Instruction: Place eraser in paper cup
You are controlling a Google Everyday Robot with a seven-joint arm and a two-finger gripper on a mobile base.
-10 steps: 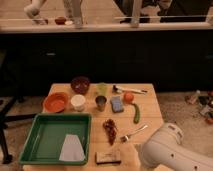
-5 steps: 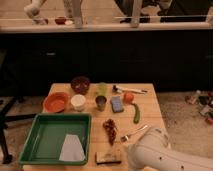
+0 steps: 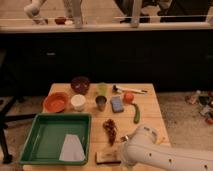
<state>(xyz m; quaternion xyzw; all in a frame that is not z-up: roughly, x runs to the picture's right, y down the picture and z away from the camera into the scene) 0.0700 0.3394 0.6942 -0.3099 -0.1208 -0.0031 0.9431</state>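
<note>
Swinging further left across the front right corner, the white arm (image 3: 150, 152) now has its rounded end right beside the eraser (image 3: 107, 156), which has not shifted and lies at the front edge of the table (image 3: 152, 112), well apart from the paper cup (image 3: 78, 102). The gripper is hidden behind the arm's bulk, so I cannot tell its exact place or whether it grips anything.

On the table's left front sits the green tray (image 3: 34, 142) with a pale sheet (image 3: 71, 148) lying in it. Behind the tray stands the orange bowl (image 3: 55, 101), and the paper cup is just to its right, upright with its mouth up. The dark red bowl (image 3: 80, 84) is at the back, with the green cup (image 3: 102, 88) beside it. The metal cup (image 3: 101, 103) stands between the paper cup and the blue pad (image 3: 117, 104). Right of the pad are an orange ball (image 3: 129, 97) and a green vegetable (image 3: 137, 115); a utensil (image 3: 131, 90) lies behind them. A dark red lump (image 3: 110, 129) lies between the metal cup and the eraser.
</note>
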